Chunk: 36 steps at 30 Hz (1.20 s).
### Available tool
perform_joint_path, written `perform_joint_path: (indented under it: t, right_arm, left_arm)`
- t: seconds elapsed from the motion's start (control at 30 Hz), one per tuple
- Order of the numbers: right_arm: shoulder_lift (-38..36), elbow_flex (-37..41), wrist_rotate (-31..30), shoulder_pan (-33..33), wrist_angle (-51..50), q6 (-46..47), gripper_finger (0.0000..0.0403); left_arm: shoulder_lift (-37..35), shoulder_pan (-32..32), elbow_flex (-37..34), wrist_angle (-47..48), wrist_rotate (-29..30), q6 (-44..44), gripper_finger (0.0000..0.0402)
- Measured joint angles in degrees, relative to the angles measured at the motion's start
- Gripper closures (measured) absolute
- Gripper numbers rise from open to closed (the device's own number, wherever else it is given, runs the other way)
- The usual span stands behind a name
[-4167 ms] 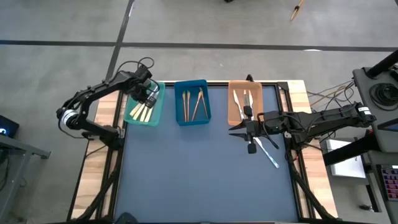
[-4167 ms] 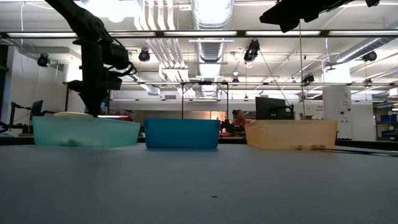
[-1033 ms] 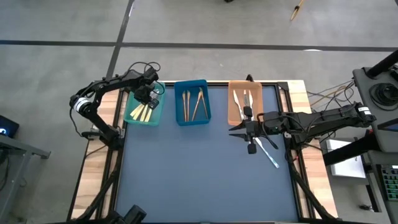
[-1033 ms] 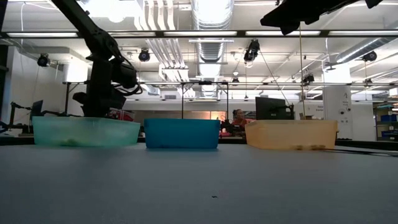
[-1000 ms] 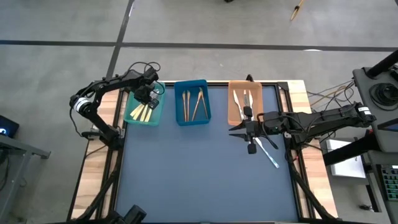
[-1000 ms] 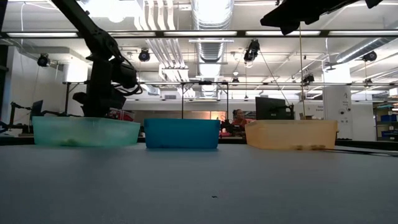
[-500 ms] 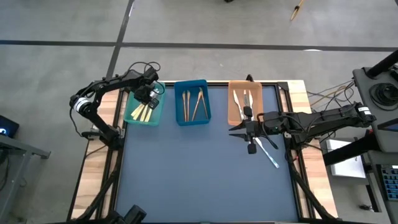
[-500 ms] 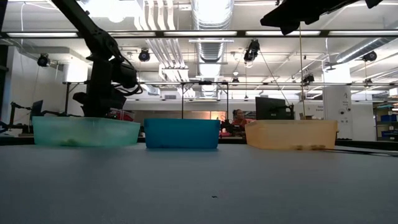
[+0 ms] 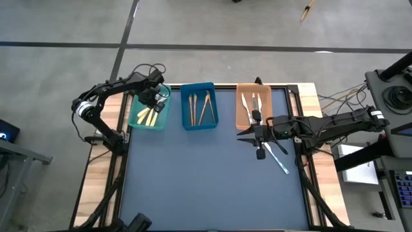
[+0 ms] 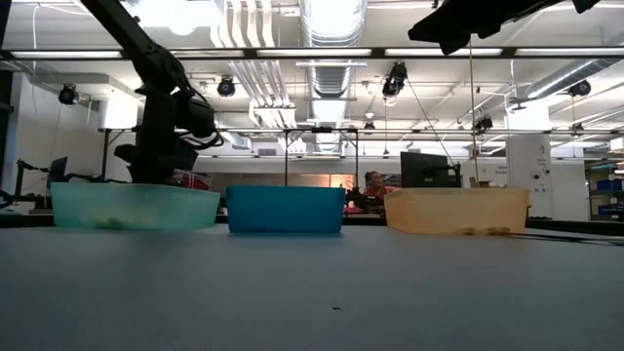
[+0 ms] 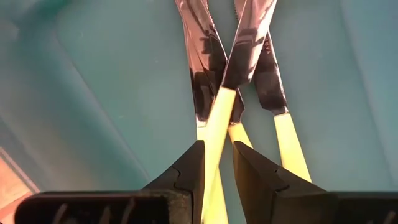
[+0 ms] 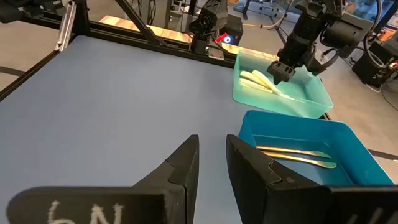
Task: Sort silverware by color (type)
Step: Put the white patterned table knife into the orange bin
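Observation:
Several cream-yellow handled knives point(image 9: 147, 117) lie in the teal tray point(image 9: 165, 122), crossing each other. My left gripper point(image 11: 217, 149) points straight down into that tray, its fingers a little apart on either side of the top knife's yellow handle point(image 11: 216, 124). Copper-coloured metal pieces point(image 9: 205, 106) lie in the blue tray point(image 9: 187, 122). Silver pieces point(image 9: 256, 103) lie in the orange tray point(image 9: 240, 119). One silver knife point(image 9: 278, 158) lies loose on the table under my right arm. My right gripper point(image 12: 212, 146) hangs above the table near the orange tray, fingers slightly apart and empty. My left gripper comes from above with one finger point(image 11: 194, 163) on each side of the top knife's yellow handle point(image 11: 214, 158), near the blade end. The knife lies on the others in the tray. Whether the fingers touch the handle, I cannot tell.
The three trays stand in a row along the table's far edge. The dark blue table top point(image 9: 206, 180) stretches in front of them toward the near edge. Cables and equipment point(image 9: 393, 96) sit off the right side.
Over the last few seconds my left arm has come down a little into the teal tray, and the cream piece that showed above the tray's rim has gone down inside. In the last second nothing visibly moves.

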<state>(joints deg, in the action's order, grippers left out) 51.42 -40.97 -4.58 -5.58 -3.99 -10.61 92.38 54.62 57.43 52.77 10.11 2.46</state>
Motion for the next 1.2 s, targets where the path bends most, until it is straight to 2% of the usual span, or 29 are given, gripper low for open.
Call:
perform_joint_path:
  t: [0.2, 0.37, 0.57, 0.67, 0.93, 1.2]
  right_arm:
    - [0.0, 0.02, -0.02, 0.0, 0.0, 0.09, 0.033]
    - [0.0, 0.02, -0.42, -0.02, 0.02, 1.16, 0.033]
    - [0.0, 0.02, -7.45, 0.0, 0.03, 5.28, 0.033]
    - [0.0, 0.02, -8.79, 0.0, 0.02, 7.99, 0.033]
    - [0.03, 0.02, -9.03, 0.0, -0.22, 18.15, 0.033]
    - [4.01, 0.31, -8.96, -0.02, -5.12, 32.97, 0.033]
  left_arm:
    - [-3.57, -1.43, -0.04, -0.17, -0.04, 1.01, 0.0337]
    - [-9.85, -4.56, -0.28, -1.01, -0.06, 2.24, 0.0337]
    - [-19.6, -10.8, -0.64, -4.19, -0.07, 4.5, 0.0337]
    - [-23.94, -14.73, -0.66, -6.79, -0.04, 6.23, 0.0337]
    - [-32.31, -26.3, -4.0, -19.8, 0.0, 7.69, 0.0337]
    - [-36.49, -36.24, -15.29, -35.43, 0.0, 7.74, 0.0337]
